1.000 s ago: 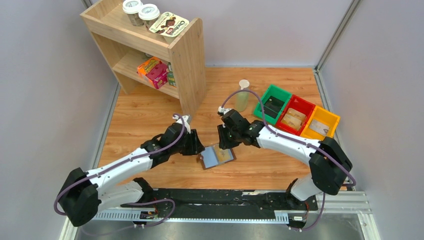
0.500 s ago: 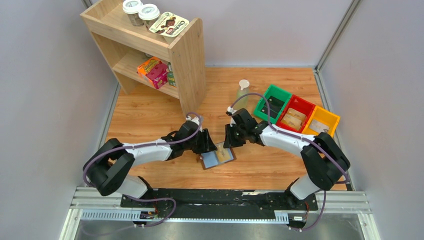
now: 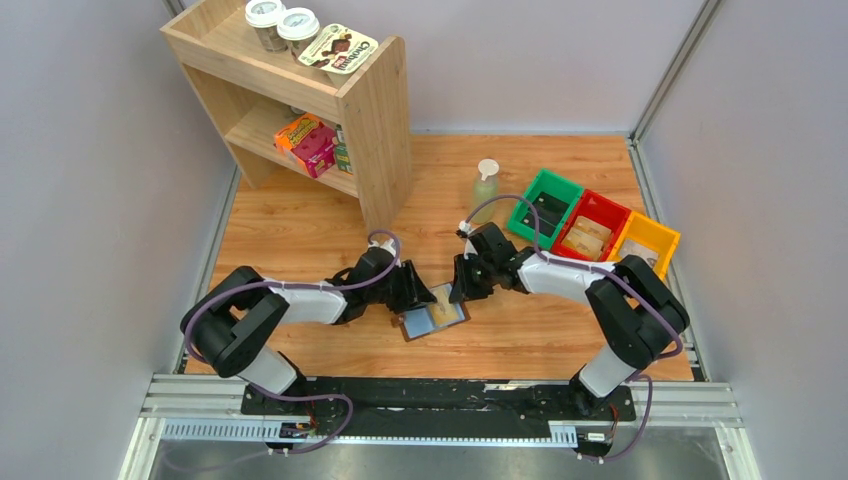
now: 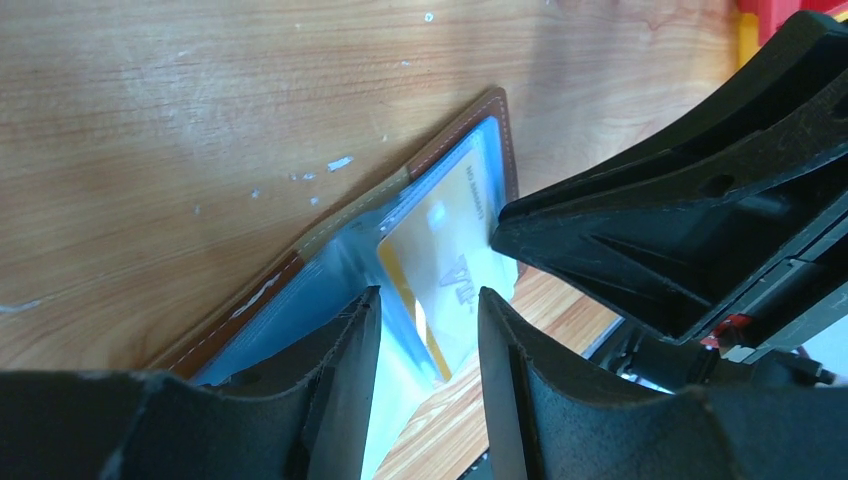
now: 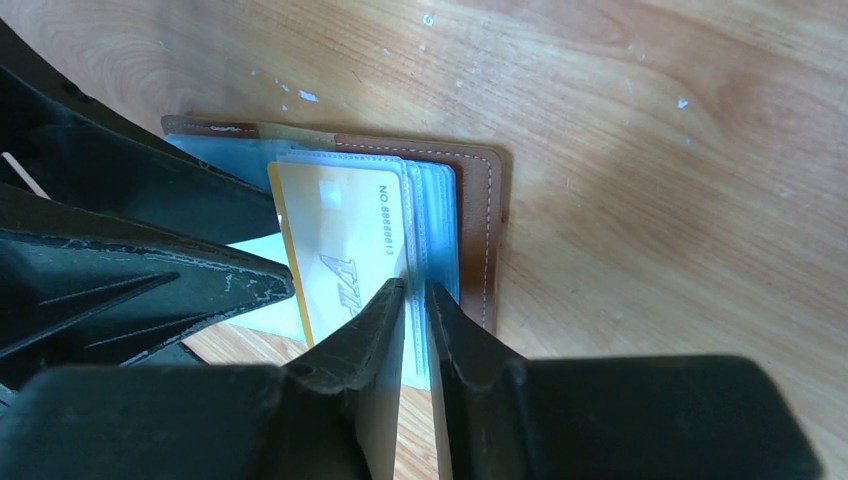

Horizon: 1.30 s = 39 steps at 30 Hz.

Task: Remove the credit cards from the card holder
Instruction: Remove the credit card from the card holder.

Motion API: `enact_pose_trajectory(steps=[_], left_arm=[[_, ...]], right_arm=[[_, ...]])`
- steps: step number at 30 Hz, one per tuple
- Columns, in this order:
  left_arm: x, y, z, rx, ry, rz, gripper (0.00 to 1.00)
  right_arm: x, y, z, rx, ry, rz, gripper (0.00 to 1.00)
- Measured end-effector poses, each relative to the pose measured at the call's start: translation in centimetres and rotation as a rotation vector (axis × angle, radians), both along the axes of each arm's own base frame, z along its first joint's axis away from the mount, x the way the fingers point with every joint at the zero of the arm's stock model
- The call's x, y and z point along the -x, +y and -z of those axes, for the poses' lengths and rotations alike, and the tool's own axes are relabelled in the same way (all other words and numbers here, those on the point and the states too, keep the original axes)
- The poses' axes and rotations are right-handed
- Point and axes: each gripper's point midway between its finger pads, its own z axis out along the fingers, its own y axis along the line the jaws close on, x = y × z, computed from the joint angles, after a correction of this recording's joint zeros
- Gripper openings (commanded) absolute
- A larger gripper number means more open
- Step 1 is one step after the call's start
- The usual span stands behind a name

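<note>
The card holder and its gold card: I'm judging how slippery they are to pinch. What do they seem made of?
The card holder: brown leather or leather-look, matte, with pale stitching along its edge. Its pocket sleeves: clear glossy plastic film, judging by sheen and see-through layers. The gold card: probably stiff smooth plastic, slightly glossy, with printed digits.

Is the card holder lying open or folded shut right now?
Open: card holder lies spread flat, its inner sleeves and gold card facing up.
</note>
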Motion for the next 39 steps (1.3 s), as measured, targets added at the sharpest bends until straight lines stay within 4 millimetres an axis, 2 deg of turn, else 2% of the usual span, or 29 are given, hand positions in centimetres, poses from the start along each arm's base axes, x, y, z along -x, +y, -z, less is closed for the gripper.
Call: enact_pose_trajectory(steps=[5,13,19,27,34,37,39], left_arm=[[-0.1,-0.5,-0.2,0.037,0.006,-0.002,0.47],[0.1,-0.3,-1.3,0.087,-0.010,-0.023,0.34],[0.0,-0.1,-2.3,0.133,-0.033,-0.053,0.28],[-0.1,-0.1,-2.4,0.172,-0.034,-0.080,0.28],[-0.5,-0.1,-1.2,0.164,-0.018,-0.094,0.29],[-0.8,-0.1,-1.3,0.166,-0.026,-0.100,0.22],[-0.9,0.0,-1.3,0.165,-0.031,-0.107,0.13]], right_arm=[[-0.1,0.3,0.0,-0.016,0.008,0.001,0.21],[-0.1,0.4,0.1,-0.025,0.021,0.007,0.21],[-0.2,0.6,0.1,-0.032,0.025,0.015,0.20],[-0.2,0.6,0.1,-0.035,0.031,0.026,0.20],[-0.3,0.5,0.3,-0.036,0.050,0.039,0.20],[-0.4,0.6,0.3,-0.037,0.056,0.046,0.20],[-0.4,0.6,0.3,-0.038,0.062,0.050,0.20]])
